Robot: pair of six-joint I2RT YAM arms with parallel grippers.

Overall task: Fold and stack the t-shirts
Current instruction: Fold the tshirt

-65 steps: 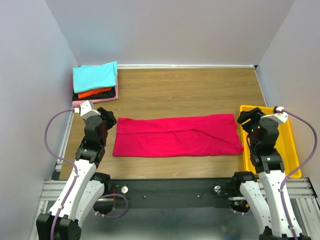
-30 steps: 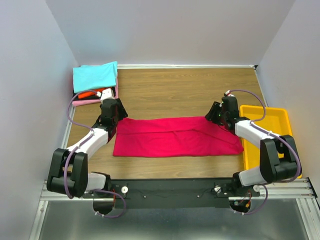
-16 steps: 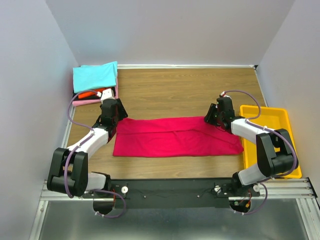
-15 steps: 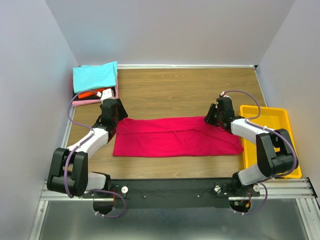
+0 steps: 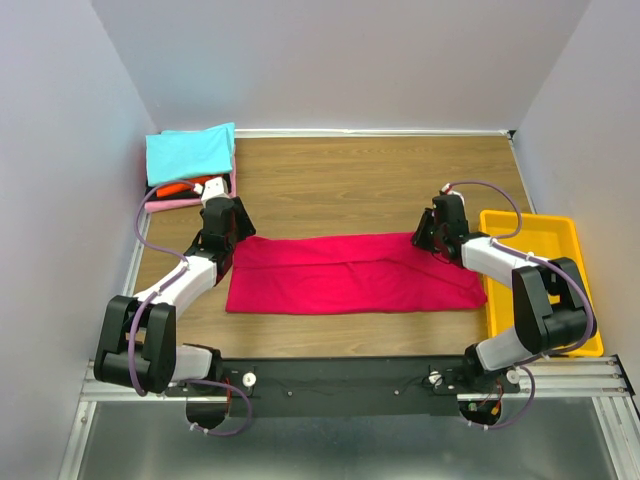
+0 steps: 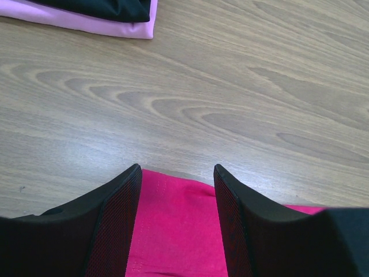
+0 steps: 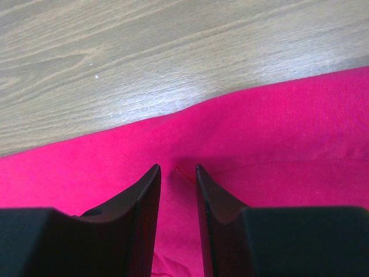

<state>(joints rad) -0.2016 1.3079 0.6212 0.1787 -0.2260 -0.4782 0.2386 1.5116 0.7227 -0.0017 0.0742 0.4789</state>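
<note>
Crimson t-shirt point(image 5: 355, 272) lies flat on the worktop point(image 5: 350, 185) near the front edge, folded into a long band running left to right, with a diagonal crease across its middle and its right end close to the yellow bin point(image 5: 575, 300). In the far-left corner you have the stack: cyan t-shirt point(image 5: 190, 152) on top, then orange-red point(image 5: 180, 187), black point(image 6: 98, 7) and pink point(image 6: 86, 23); the left arm covers part of the lower layers in the top view, and the left wrist view cuts off all but the edges of the black and pink ones. Left gripper point(image 6: 177, 173): jaws part open, tips straddling the band's far-left edge, wood grain just ahead. Right gripper point(image 7: 177, 170): jaws parted only narrowly, tips down on the cloth near the band's far-right edge, a small raised ridge between them; you cannot tell whether that ridge is pinched. Both wrist views lose the lower fingers to the frame edge.
</note>
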